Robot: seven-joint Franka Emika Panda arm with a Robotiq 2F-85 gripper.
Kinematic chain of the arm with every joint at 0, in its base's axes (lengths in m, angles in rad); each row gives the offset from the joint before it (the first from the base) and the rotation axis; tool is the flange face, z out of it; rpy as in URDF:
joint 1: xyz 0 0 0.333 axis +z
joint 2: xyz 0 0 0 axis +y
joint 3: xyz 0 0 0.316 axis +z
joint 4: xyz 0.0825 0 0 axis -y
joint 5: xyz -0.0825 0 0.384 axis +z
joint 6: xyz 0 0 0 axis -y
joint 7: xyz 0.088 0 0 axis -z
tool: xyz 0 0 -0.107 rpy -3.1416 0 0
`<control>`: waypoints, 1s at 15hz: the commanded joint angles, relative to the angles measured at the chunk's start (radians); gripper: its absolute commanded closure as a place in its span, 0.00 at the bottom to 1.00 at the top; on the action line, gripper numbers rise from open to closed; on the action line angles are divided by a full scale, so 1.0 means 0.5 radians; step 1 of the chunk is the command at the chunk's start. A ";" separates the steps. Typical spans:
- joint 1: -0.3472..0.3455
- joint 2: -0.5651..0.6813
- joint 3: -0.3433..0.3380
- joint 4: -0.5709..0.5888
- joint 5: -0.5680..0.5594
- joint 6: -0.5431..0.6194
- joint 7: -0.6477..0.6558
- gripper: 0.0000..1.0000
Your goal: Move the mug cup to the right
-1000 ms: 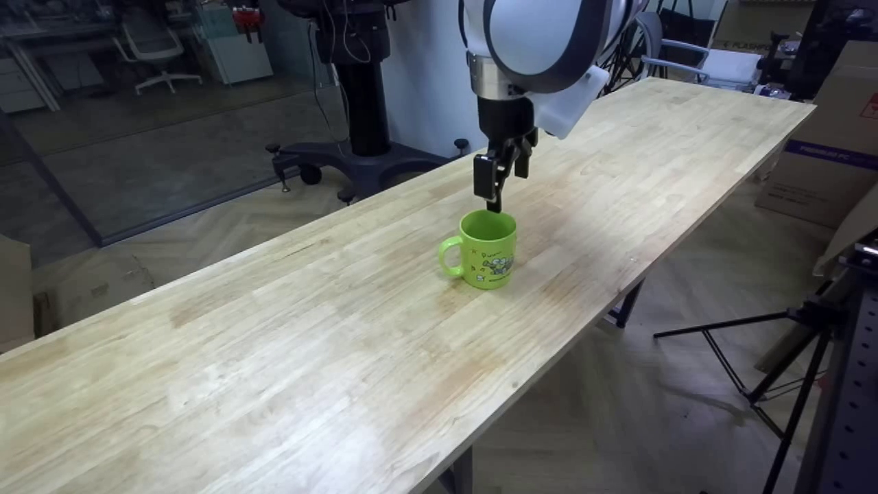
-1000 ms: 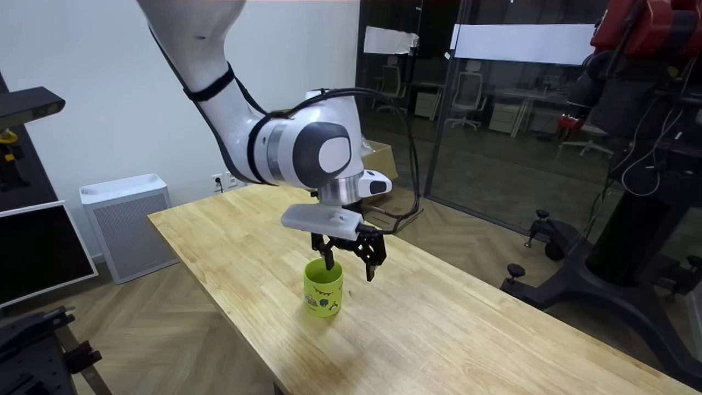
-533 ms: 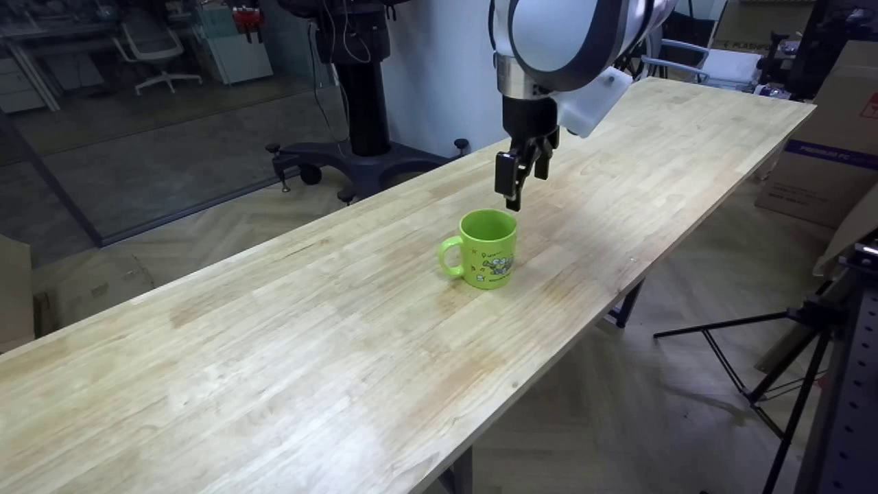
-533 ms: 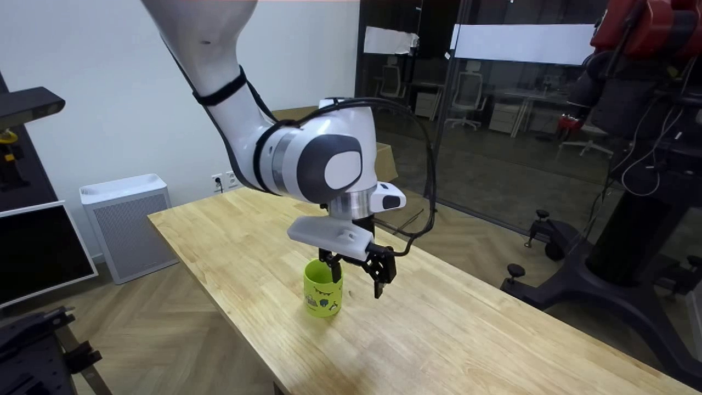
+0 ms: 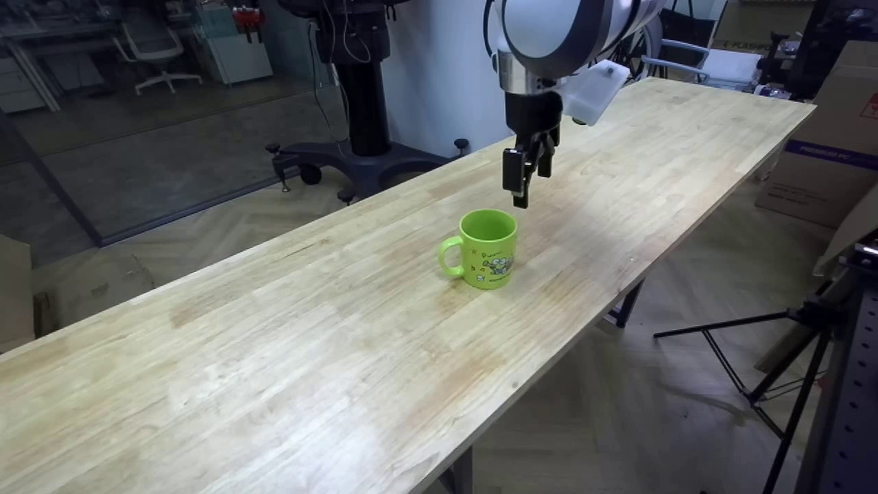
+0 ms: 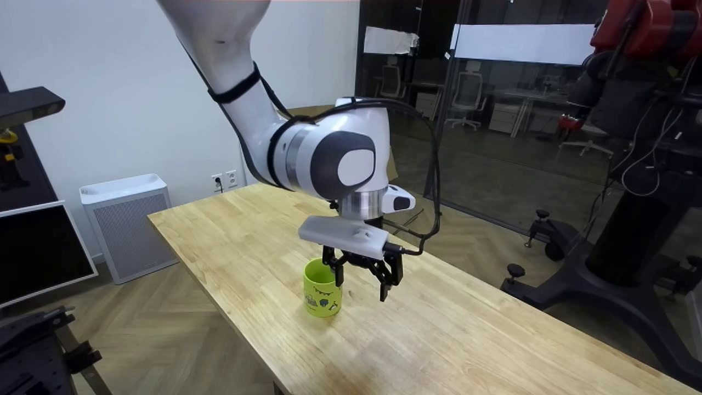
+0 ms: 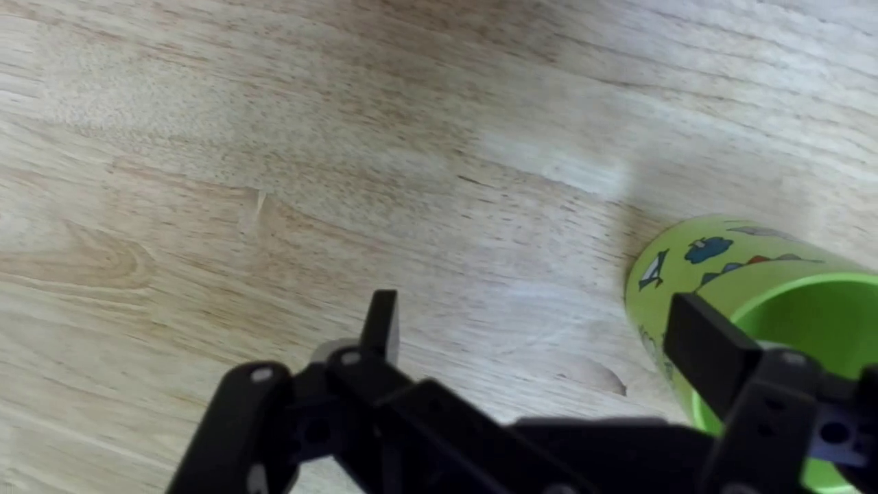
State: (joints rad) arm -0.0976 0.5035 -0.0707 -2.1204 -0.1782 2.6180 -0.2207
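Observation:
The lime-green mug cup stands upright on the wooden table, with cartoon prints on its side. Its loop handle shows in this exterior view, and is hidden in the exterior view facing the printed back. My gripper hangs above the table beside the mug, fingers pointing down; it also shows here. In the wrist view the jaws are wide apart with only bare table between them. The mug lies at the right edge there, with one finger overlapping its rim in the picture. The mug is not between the fingers.
The long wooden table has a near edge dropping to the floor. A black wheeled stand is behind it, and a tripod stands beside it. A white air purifier stands on the floor past the table end.
My gripper has shifted to the right in both exterior views, away from over the mug, and stays open. The mug has not moved.

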 commanded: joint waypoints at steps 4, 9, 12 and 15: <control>0.033 0.000 0.033 0.057 -0.004 -0.094 -0.005 0.00; 0.032 0.039 0.025 0.097 -0.017 -0.094 -0.007 0.00; 0.032 0.107 0.030 0.211 -0.028 -0.131 -0.043 0.00; 0.019 0.171 0.047 0.317 -0.019 -0.150 -0.102 0.00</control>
State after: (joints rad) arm -0.0812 0.5484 -0.0568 -2.0364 -0.1796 2.5737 -0.2500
